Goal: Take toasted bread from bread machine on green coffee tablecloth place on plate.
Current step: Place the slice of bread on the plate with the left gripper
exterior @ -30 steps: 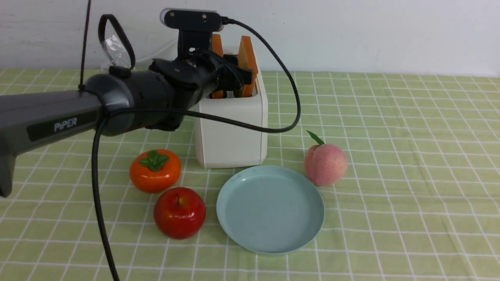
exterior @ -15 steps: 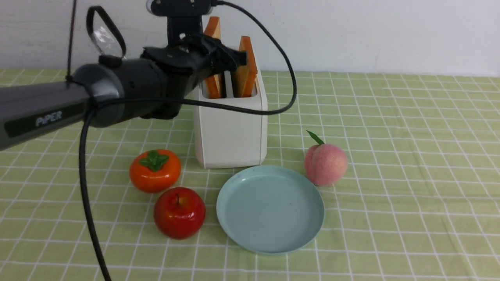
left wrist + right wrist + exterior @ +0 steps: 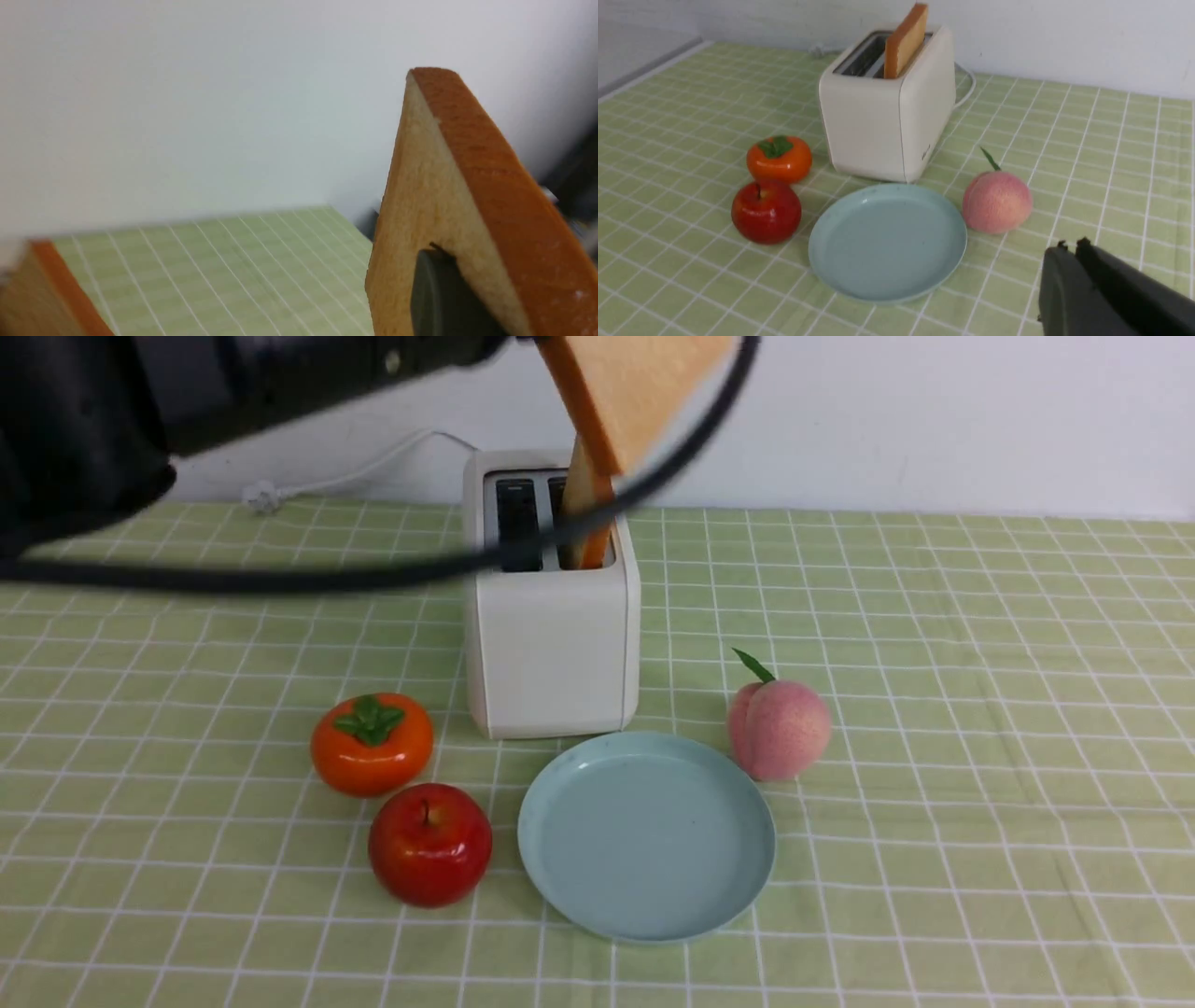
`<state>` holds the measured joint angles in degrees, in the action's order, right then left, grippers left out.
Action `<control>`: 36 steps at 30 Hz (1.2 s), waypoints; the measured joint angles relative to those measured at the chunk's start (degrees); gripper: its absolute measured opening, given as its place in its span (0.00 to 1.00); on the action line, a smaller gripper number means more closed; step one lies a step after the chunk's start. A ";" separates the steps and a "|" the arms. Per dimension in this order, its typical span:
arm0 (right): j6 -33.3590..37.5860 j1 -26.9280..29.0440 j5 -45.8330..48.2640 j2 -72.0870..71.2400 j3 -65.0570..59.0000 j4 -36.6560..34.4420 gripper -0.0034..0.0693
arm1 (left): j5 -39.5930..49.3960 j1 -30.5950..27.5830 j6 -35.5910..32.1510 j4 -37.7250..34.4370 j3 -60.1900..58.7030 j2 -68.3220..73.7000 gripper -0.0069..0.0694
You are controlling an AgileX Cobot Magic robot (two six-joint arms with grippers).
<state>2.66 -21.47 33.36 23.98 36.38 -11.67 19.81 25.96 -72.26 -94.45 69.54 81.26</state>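
The cream-white bread machine (image 3: 551, 644) stands on the green coffee tablecloth (image 3: 934, 709), just behind the light-blue plate (image 3: 644, 835). One slice of toasted bread (image 3: 635, 392) hangs high above the machine, tilted. My left gripper (image 3: 460, 270) is shut on it, with one dark finger pad (image 3: 439, 298) pressed to its pale face. A second slice (image 3: 586, 513) stands in the right slot, and the left slot is empty. My right gripper (image 3: 1070, 243) is shut on nothing, hovering high over the cloth to the right of the plate (image 3: 887, 242).
An orange persimmon (image 3: 372, 744) and a red apple (image 3: 429, 843) sit left of the plate. A peach (image 3: 779, 728) sits at its right. The left arm's black cable (image 3: 373, 577) sweeps blurred across the front of the bread machine. A white wall stands close behind.
My left gripper closed on the slice in the left slot and lifted it up out of the bread machine. The arm has risen to the top of the front view.
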 joint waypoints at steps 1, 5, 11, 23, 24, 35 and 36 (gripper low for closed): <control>0.00 0.00 1.21 0.00 0.00 -0.38 0.09 | 3.76 0.00 1.88 2.61 -2.39 0.28 0.25; 0.00 0.00 5.20 0.00 0.00 -1.48 0.09 | 11.23 0.06 10.00 14.87 -7.33 4.45 0.25; 0.00 0.00 5.49 0.00 0.00 -3.98 0.09 | 11.12 0.06 18.36 22.34 -7.80 13.56 0.25; 0.00 0.00 8.04 0.00 0.00 -5.20 0.09 | 6.11 1.27 19.10 21.64 -7.79 19.68 0.25; 0.00 0.00 8.10 0.00 0.00 -5.53 0.09 | 5.03 1.64 18.64 21.64 -7.79 20.05 0.25; 0.00 0.00 9.70 0.00 0.00 -6.99 0.09 | -1.80 1.70 13.65 21.79 -7.79 18.58 0.83; 0.00 0.00 9.70 0.00 0.00 -6.99 0.09 | -1.98 1.70 13.65 21.89 -7.79 18.40 0.85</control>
<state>2.66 -21.47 43.06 23.98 36.38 -18.65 17.83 27.67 -58.61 -72.56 61.75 99.66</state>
